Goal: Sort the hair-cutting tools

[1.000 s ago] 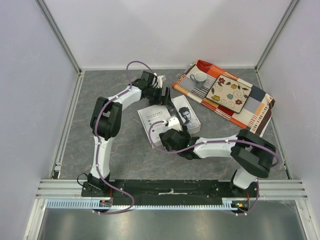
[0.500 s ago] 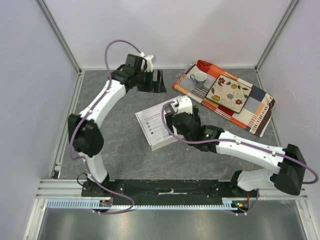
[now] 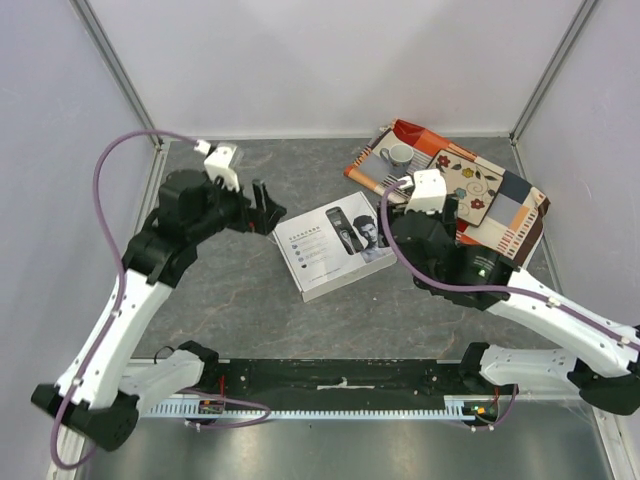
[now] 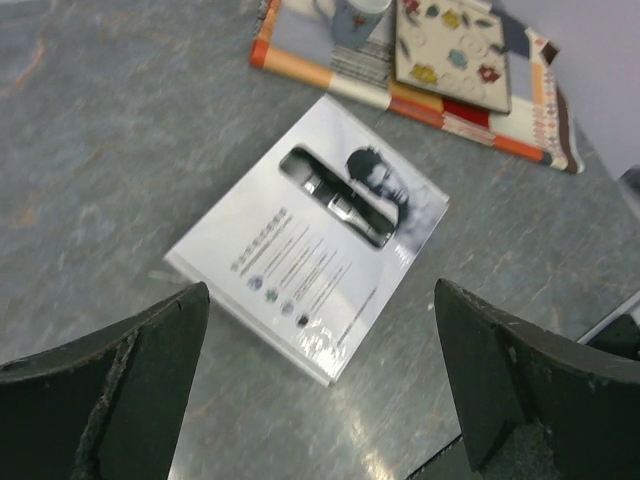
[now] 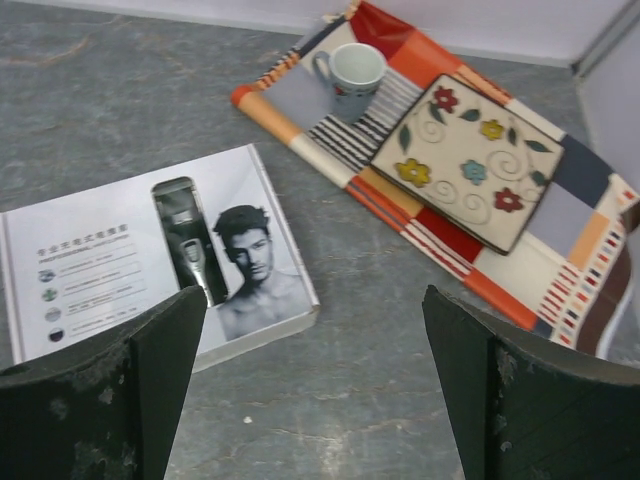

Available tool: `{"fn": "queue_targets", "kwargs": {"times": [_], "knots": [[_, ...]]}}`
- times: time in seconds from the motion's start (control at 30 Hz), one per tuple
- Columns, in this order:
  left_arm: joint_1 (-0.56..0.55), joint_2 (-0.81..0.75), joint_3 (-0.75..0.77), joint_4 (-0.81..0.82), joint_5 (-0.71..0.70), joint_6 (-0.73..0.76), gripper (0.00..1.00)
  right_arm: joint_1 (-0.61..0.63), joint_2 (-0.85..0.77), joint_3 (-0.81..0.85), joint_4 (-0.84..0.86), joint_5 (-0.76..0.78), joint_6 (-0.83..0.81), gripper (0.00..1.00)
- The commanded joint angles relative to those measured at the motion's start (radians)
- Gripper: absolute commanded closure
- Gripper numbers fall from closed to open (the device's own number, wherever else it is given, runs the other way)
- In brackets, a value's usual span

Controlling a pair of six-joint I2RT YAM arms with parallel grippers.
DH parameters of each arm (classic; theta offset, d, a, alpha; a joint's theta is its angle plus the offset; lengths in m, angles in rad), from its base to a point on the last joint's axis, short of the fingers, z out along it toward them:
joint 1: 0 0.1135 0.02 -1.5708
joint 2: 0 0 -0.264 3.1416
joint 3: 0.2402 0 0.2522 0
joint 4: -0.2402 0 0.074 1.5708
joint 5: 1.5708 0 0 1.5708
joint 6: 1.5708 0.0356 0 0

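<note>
The clipper, comb attachments and cable are out of view. A closed white box (image 3: 335, 245), printed with a clipper and a man's face, lies flat mid-table; it also shows in the left wrist view (image 4: 310, 260) and the right wrist view (image 5: 120, 290). My left gripper (image 3: 264, 203) is open and empty, raised above the table to the box's left, its jaws wide apart (image 4: 320, 290). My right gripper (image 5: 312, 300) is open and empty, raised to the right of the box, over bare table between the box and the cloth.
A patchwork orange-edged cloth (image 3: 520, 215) lies at the back right, holding a grey mug (image 3: 399, 156) and a flowered square plate (image 3: 460, 187). Metal frame rails run along the table's sides and near edge.
Both arms have lifted away from the box: the left swung back to the left, the right pulled off the box to the right. The box now lies uncovered.
</note>
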Motion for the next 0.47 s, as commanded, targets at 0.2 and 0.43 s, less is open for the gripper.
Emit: {"fn": "queue_targets", "kwargs": {"times": [0.2, 0.43], "knots": [[-0.002, -0.452, -0.304, -0.065, -0.27, -0.066, 0.0, -0.003, -0.169, -0.011, -0.163, 0.123, 0.062, 0.02], [-0.002, -0.615, -0.316, -0.127, -0.286, -0.034, 0.0, -0.003, -0.174, 0.011, -0.256, 0.132, 0.057, 0.02]]}}
